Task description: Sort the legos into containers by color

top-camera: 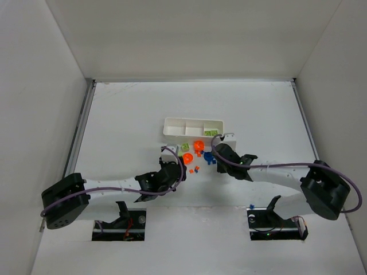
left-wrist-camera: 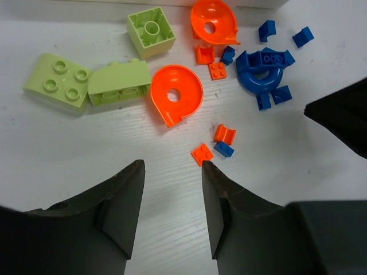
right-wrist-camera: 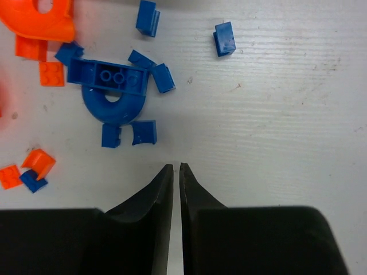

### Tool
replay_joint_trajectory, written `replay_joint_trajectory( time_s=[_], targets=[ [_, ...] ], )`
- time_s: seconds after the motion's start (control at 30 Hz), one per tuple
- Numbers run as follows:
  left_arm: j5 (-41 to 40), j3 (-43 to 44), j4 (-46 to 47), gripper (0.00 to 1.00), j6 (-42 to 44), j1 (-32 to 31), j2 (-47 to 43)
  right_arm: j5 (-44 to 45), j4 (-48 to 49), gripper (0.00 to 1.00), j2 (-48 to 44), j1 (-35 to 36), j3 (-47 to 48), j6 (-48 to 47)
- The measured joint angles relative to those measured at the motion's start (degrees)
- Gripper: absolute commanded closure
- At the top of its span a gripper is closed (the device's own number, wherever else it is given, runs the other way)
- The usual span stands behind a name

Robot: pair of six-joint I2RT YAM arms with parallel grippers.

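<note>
Legos point(top-camera: 198, 153) lie loose on the desk point(top-camera: 126, 126), just near of the tray point(top-camera: 172, 121); some green already sits in its right compartment. Left jaws stand apart beside a small orange bit point(left-wrist-camera: 202, 153), apparently lining up a pick. Right jaws are together and empty, near the blue arch point(right-wrist-camera: 112, 106).

1. A white table point(top-camera: 132, 114); its surface shows fine wood grain and small dark scuffs.
2. Plain white panels stand around it: back wall point(top-camera: 195, 34), left wall point(top-camera: 34, 114), right wall point(top-camera: 338, 86).
3. A grey metal rail point(top-camera: 81, 126) runs along the table's left edge.
4. Light is even, shadows soft.
</note>
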Motion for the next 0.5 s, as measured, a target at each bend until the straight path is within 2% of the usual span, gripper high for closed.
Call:
replay_joint_trajectory(
  time_s=[0.07,0.2,0.43,0.5],
  targets=[
    [0.0,-0.4,0.2,0.58,0.0,0.8,-0.7,0.2,-1.4,0.83,-3.1,0.4,0.0,0.0],
    [0.0,-1.6,1.2,0.58,-0.2,1.8,-1.1,0.5,-3.2,0.61,-11.3,0.6,1.4,-0.3],
    [0.0,-2.2,1.7,0.57,-0.3,0.7,-1.4,3.4,-2.9,0.58,-16.3,0.7,-0.3,2.2],
    [0.0,-2.2,1.7,0.58,-0.2,0.1,-1.6,4.9,-4.6,0.53,-16.0,0.7,-0.5,3.3]
  ],
)
